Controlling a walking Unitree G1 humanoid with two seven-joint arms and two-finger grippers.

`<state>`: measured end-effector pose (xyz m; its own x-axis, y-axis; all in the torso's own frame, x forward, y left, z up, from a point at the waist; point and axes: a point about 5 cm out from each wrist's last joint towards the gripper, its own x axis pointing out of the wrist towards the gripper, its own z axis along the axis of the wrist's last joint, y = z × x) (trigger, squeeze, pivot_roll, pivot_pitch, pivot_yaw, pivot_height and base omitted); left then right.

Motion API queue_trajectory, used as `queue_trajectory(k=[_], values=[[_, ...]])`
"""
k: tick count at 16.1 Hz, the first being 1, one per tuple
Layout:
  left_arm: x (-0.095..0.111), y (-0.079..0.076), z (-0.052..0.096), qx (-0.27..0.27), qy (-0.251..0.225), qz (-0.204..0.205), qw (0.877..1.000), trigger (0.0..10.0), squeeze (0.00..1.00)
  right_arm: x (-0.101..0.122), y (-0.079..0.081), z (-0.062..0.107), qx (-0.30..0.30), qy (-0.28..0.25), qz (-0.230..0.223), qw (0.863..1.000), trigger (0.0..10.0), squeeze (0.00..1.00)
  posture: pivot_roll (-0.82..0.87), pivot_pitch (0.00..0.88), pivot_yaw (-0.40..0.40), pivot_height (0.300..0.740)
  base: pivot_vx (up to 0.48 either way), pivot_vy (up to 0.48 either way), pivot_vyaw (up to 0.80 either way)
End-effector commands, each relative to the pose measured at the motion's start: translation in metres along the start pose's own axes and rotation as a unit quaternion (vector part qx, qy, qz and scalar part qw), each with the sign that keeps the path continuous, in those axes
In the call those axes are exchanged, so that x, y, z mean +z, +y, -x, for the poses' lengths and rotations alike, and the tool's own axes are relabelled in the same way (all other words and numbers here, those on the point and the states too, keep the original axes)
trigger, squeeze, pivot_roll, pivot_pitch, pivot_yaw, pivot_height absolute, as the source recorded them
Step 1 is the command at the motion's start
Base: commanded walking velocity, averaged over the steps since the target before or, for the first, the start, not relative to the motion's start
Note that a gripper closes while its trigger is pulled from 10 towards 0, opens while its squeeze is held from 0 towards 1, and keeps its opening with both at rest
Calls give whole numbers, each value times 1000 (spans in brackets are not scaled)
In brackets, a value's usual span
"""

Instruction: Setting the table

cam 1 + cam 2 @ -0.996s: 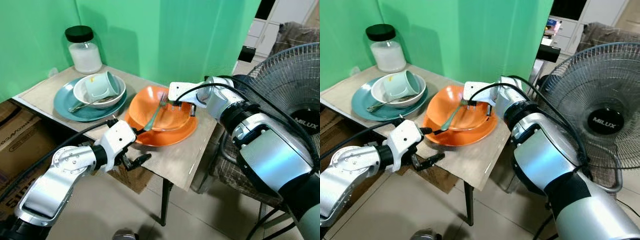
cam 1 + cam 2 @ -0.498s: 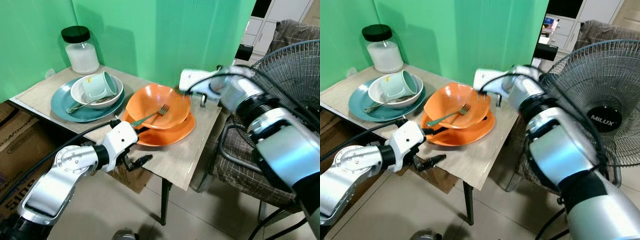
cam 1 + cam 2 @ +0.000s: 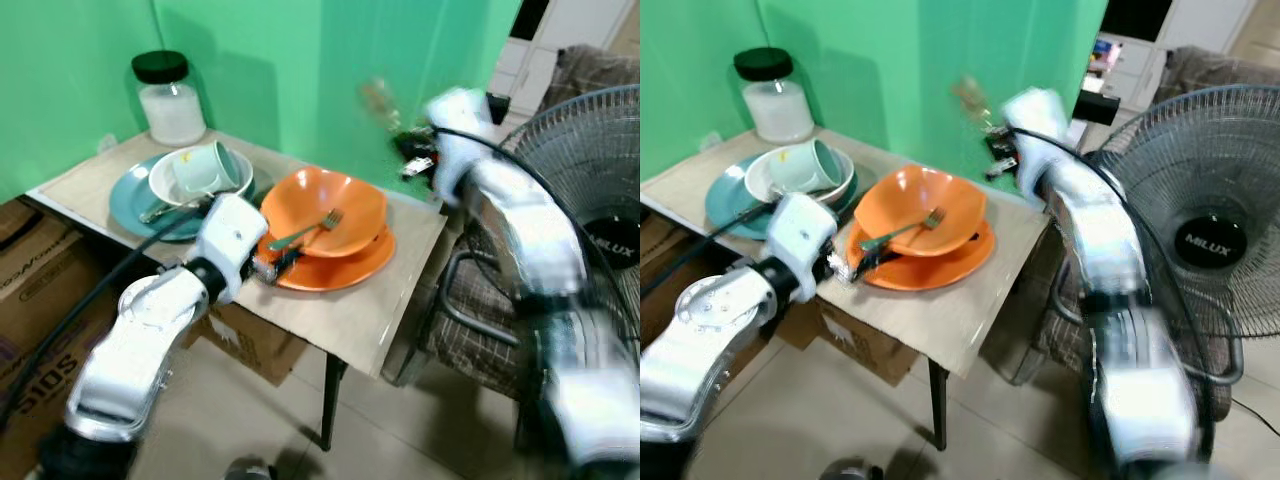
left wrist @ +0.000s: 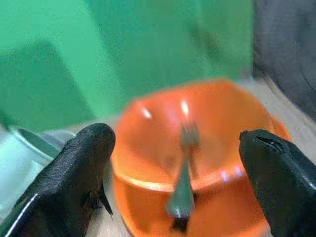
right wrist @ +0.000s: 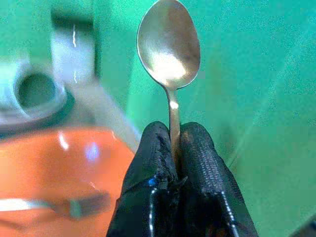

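Observation:
An orange bowl sits on an orange plate on the small table. A green-handled fork lies in the bowl. My left gripper is open at the plate's near rim. In the left wrist view its fingers stand wide apart with the bowl and fork between them. My right gripper is raised above the table's far edge and blurred. It is shut on the handle of a metal spoon, whose bowl points up.
At the table's left, a teal plate carries a white bowl with a pale mug and a utensil in it. A lidded jar stands behind. A standing fan is at the right. Cardboard boxes sit lower left.
My right gripper has risen from the orange bowl's rim to high above the table's far edge. The left gripper has come up a little at the plate's rim.

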<state>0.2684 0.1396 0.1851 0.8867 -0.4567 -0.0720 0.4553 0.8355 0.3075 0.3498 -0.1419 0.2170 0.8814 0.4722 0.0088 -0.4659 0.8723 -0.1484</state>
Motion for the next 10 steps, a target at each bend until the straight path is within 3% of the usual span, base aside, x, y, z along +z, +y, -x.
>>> queue_trajectory(k=[1, 2, 3, 5, 8, 10], values=[[4, 4, 3, 26, -6, -7, 1000, 10000, 0, 17, -2, 6, -11, -35, 3, 999, 3686, 0, 144, 0, -17, 740, 0, 0, 0], [4, 2, 6, 48, -9, -2, 999, 10000, 0, 11, 9, 23, -18, -38, -13, 999, 10000, 0, 138, 0, -15, 740, 0, 0, 0], [3, -3, 8, 65, -13, 25, 997, 10000, 0, 0, 19, 38, -29, -23, -51, 998, 10000, 0, 146, 0, -25, 740, 0, 0, 0], [-3, -13, 9, 69, 9, 31, 997, 10000, 0, -17, 27, 60, -73, 9, -48, 996, 10000, 0, 183, 0, -64, 740, 0, 0, 0], [-4, 5, 19, 139, 7, 52, 989, 10000, 0, -25, 34, 61, -73, 29, -58, 995, 10000, 0, 207, 0, -79, 740, 0, 0, 0], [-7, 7, 22, 136, 15, 30, 990, 10000, 0, -23, 44, 60, -54, 29, -63, 996, 10000, 0, 199, 0, -78, 740, 0, 0, 0]])
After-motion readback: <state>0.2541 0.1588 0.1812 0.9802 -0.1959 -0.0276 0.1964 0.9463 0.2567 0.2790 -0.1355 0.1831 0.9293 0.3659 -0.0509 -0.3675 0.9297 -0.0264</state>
